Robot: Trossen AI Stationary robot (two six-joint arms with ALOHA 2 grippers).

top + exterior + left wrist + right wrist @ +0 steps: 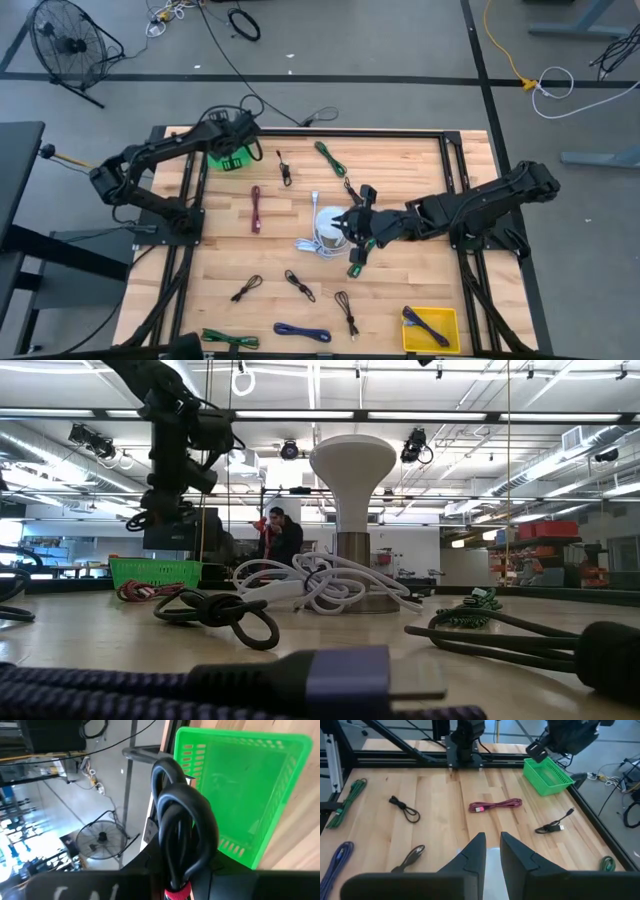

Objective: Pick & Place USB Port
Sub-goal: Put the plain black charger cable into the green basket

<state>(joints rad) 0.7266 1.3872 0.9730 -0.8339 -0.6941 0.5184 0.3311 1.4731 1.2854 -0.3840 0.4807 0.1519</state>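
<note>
My left gripper (232,140) is at the table's far left, above the green basket (232,158), and is shut on a coiled black cable (182,820) bound with a red tie. The basket also shows in the left wrist view (240,785), below and beyond the coil. My right gripper (352,228) hangs mid-table beside a white mushroom-shaped device (328,228) with a white cord, which stands on the wood (350,470). In the right wrist view the right gripper (492,847) has a narrow gap between its fingers and holds nothing; the white device shows below that gap. My left gripper holds the black cable coil at its end by the red tie (177,892). The gripper's own body hides the fingers there. The coil sticks out past the fingers, lifted clear, over the far rim of the basket.
Loose cables lie about the wood: a red one (256,208), green ones (330,158), small black ones (298,283) and a blue one (302,332). A yellow tray (432,328) sits at the near right. Black frame rails border the table.
</note>
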